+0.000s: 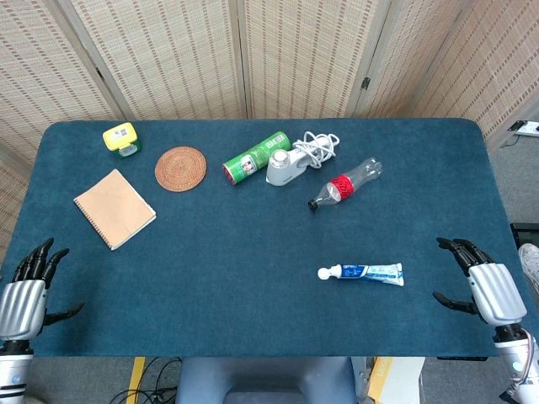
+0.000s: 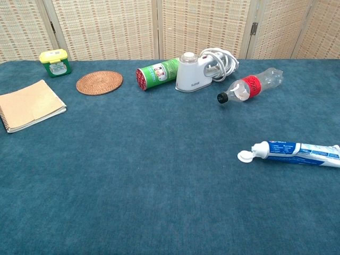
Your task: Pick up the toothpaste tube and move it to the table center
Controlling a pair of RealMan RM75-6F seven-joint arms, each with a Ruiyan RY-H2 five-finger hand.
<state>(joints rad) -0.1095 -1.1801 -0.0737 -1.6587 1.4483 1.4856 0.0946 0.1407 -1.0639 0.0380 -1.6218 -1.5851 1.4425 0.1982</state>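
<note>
A white and blue toothpaste tube (image 1: 364,273) (image 2: 294,151) lies flat on the blue table (image 1: 253,278), right of the middle, its white cap pointing left. My right hand (image 1: 484,286) hovers at the table's right front edge, fingers spread and empty, well to the right of the tube. At the left front corner my left hand (image 1: 25,290) holds nothing, fingers apart. Neither hand shows in the chest view.
Along the back lie a yellow-green box (image 1: 120,137), a woven coaster (image 1: 180,167), a green can (image 1: 255,156) on its side, a white appliance with a cord (image 1: 293,162) and an empty plastic bottle (image 1: 345,183). A tan notebook (image 1: 114,208) lies at the left.
</note>
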